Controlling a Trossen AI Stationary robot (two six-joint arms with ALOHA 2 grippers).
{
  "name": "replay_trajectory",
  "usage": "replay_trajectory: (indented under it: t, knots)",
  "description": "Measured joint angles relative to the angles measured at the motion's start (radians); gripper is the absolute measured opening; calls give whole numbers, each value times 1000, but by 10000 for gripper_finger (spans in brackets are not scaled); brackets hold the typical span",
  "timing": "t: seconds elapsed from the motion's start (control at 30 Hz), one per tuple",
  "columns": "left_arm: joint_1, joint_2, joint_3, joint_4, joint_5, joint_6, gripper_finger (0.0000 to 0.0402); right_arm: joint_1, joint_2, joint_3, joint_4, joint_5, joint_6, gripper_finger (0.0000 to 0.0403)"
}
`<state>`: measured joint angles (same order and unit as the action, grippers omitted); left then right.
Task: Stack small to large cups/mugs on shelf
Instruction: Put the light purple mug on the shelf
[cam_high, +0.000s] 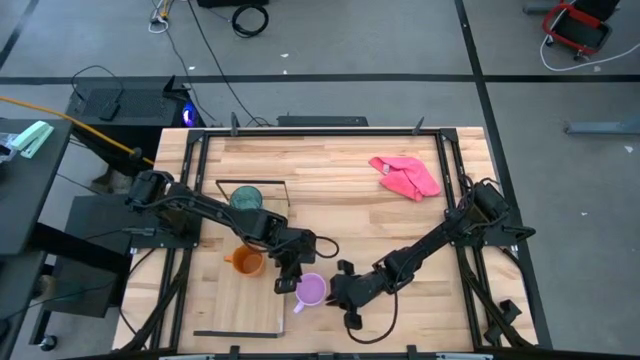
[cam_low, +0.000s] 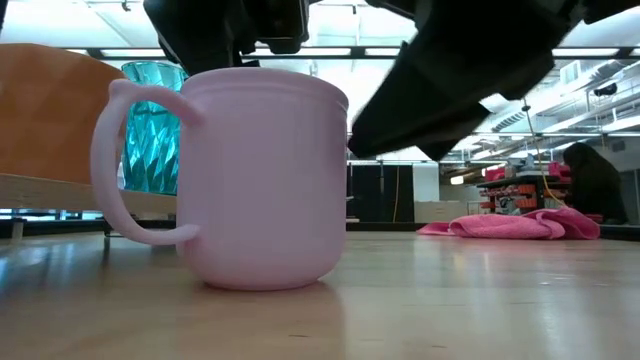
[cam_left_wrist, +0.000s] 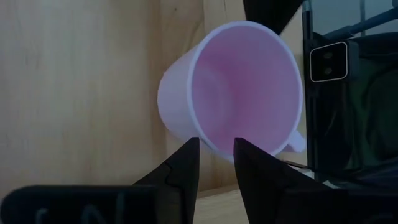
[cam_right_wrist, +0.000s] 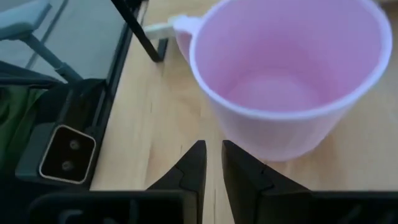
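Observation:
The lilac mug stands upright on its base on the table, just right of the shelf, with its handle toward the near left. The orange mug and the teal tumbler stand on the shelf board. My left gripper points down over the lilac mug's left rim and is narrowly open. My right gripper is just right of the mug, narrowly open and empty. My left gripper's fingers point down at the lilac mug's rim on its left side, one over the outer wall and one over the hollow. I cannot tell whether they touch it. The mug stands upright on the table.
A pink cloth lies at the table's far right. The shelf's black wire frame shows at its far end and near end. The two arms' grippers are close together on either side of the lilac mug.

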<state>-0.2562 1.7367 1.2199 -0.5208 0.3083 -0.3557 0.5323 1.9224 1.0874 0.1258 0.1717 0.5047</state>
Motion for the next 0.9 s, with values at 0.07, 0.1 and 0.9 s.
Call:
replay_trajectory:
  t: [0.07,0.1,0.9]
  knots:
    - [1,0,0,3,-5,0,107,-1,0,0,21,1,-17,59]
    - [3,0,0,7,-7,1,107,0,0,0,31,0,-25,59]
    - [64,-1,1,-103,-8,29,107,-63,0,0,4,-16,-82,25]
